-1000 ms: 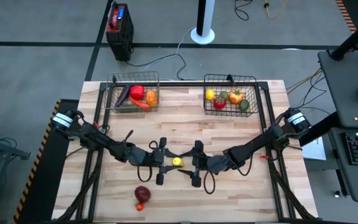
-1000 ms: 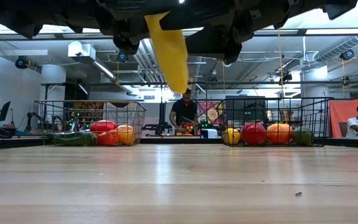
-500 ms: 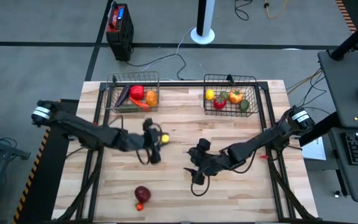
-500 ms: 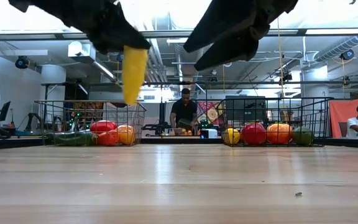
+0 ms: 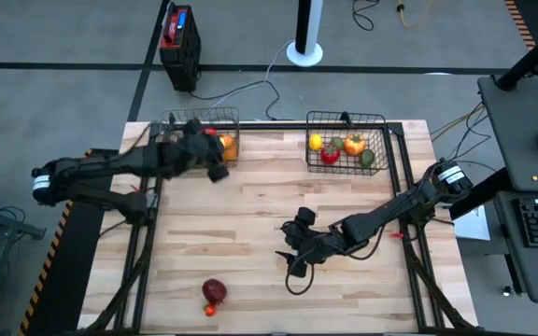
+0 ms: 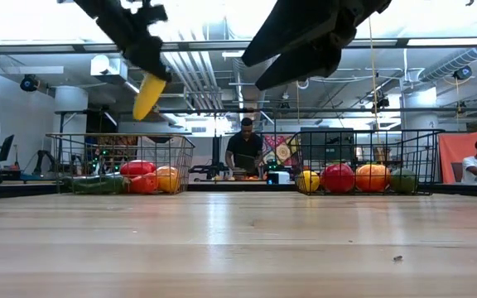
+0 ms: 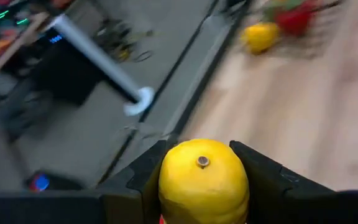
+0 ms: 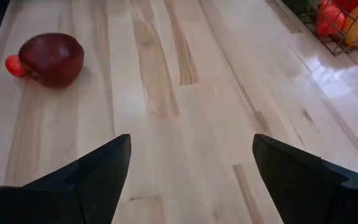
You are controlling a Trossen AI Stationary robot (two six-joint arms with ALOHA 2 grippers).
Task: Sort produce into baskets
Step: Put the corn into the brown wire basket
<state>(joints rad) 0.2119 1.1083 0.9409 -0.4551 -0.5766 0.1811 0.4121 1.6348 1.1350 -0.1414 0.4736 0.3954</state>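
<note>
My left gripper [image 5: 215,168] hangs above the near edge of the left wire basket [image 5: 170,140], shut on a yellow produce piece [image 6: 149,95]. That basket holds red, orange, purple and green pieces. The right basket [image 5: 381,142] holds yellow, red, orange and green pieces. My right gripper [image 5: 292,254] is open and empty above the table's middle. A dark red piece [image 5: 214,291] lies on the table near the front edge, with a small red piece beside it; both also show in the right wrist view [image 8: 51,57]. My left gripper pinches the yellow piece between its two fingers [image 7: 263,180], which sit on its two opposite sides [image 7: 169,186]. The end with the small brown stud [image 7: 202,162] stays free. The piece hangs below the fingers, tilted, its narrow end down [image 6: 143,112], lifted clear of basket and table.
The wooden table [image 5: 250,196] lies bare between the baskets and the dark red piece. A black box [image 5: 179,42] and a white post base [image 5: 304,51] stand on the floor beyond the far edge. People [image 6: 245,149] show in the room behind.
My left gripper has carried the yellow piece from the table's middle, where both grippers met, toward the far left, up to the left basket. The piece has stayed clear of the table. My right gripper has stayed near the middle.
</note>
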